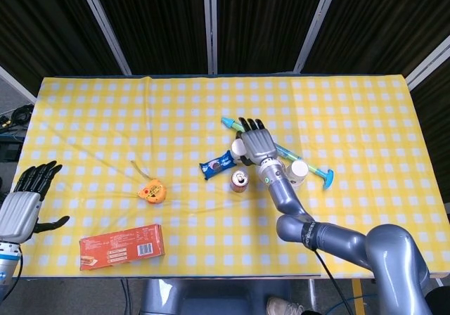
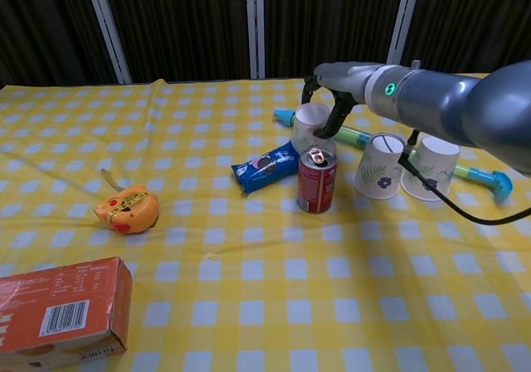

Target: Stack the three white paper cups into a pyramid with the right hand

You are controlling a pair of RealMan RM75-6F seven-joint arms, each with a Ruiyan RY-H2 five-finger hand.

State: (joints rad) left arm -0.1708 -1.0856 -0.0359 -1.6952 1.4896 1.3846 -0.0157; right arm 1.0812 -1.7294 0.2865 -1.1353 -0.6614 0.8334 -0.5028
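At frame centre, the right hand curls around the third white paper cup, apparently gripping it (contact is hard to confirm). Next it needs lifting onto the two base cups at right, thin, smooth, tapered paper. The left hand rests open, lower left.

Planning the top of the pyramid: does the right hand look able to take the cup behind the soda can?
Probably yes: the right hand is already curled over that cup, with the soda can standing just in front.

Yellow-white checked tablecloth — red can
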